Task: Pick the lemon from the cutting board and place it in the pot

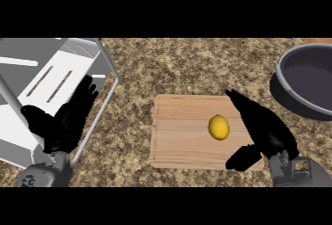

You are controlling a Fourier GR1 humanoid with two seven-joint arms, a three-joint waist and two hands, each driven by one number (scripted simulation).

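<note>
the lemon [218, 127] lies on the cutting board [182, 145], toward its right side. just right of the lemon, the right hand [266, 132] hovers with straight fingers spread, thumb low. the pot [310, 85] stands right of the board. the left hand [65, 121] rests unclenched left of the board, over a metal rack [45, 74].

Lemon [219, 127]: small yellow oval, lying w/ long axis near-to-far, right of centre on the cutting board [185, 136], a pale wood square-ish slab flat on the counter, mid scene. Pot [310, 85]: dark grey, round, upright, open top, glossy rim; sits far right, partly cut off by the edge, apart from the board & lemon
</note>
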